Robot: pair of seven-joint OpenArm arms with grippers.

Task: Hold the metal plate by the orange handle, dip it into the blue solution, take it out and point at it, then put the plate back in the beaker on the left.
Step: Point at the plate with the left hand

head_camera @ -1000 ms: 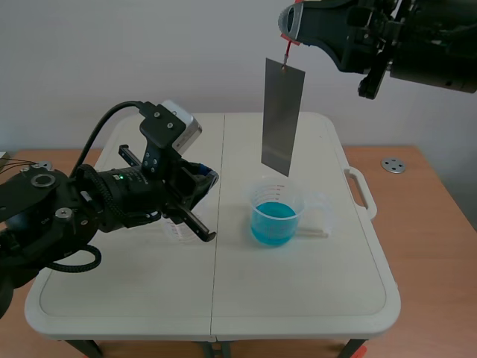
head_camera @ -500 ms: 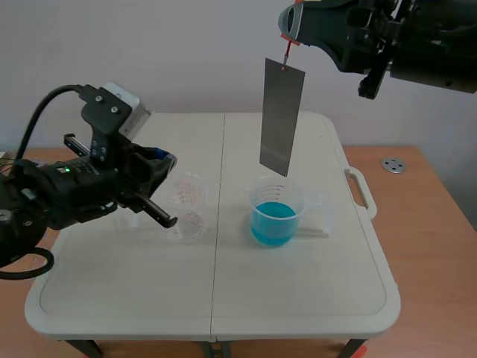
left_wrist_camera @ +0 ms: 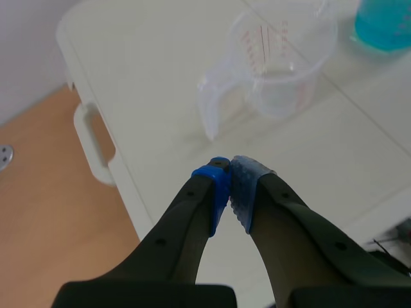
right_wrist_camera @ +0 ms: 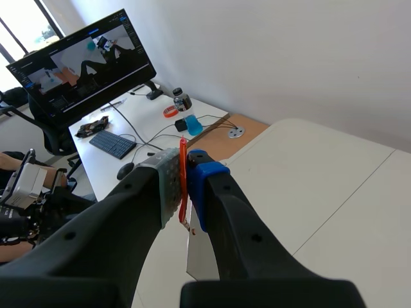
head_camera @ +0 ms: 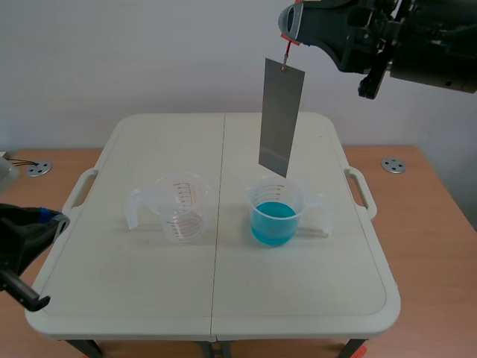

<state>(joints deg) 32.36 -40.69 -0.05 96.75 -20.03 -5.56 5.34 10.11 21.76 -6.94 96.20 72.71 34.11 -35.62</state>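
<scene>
A grey metal plate (head_camera: 282,116) hangs upright above the beaker of blue solution (head_camera: 275,212), its lower edge just over the rim. High at the scene's top, my right gripper (head_camera: 288,31) is shut on the plate's thin orange handle (right_wrist_camera: 182,178), pinched between the pads; a bit of the plate (right_wrist_camera: 200,255) shows below them. The clear beaker (head_camera: 182,206) stands left of the blue one, with nothing in it. My left gripper (left_wrist_camera: 229,178) is shut on nothing, low at the table's near left corner (head_camera: 30,257), with the clear beaker (left_wrist_camera: 276,61) ahead of it.
The white folding table (head_camera: 216,298) has handles on its left edge (left_wrist_camera: 93,144) and right edge (head_camera: 359,190). It stands on a wooden surface (head_camera: 440,246) with round metal discs (head_camera: 393,165). In the right wrist view a desk with a monitor (right_wrist_camera: 80,67) lies beyond.
My left arm has pulled back from beside the clear beaker to the table's near left corner. The right gripper and the plate have stayed in place above the blue beaker.
</scene>
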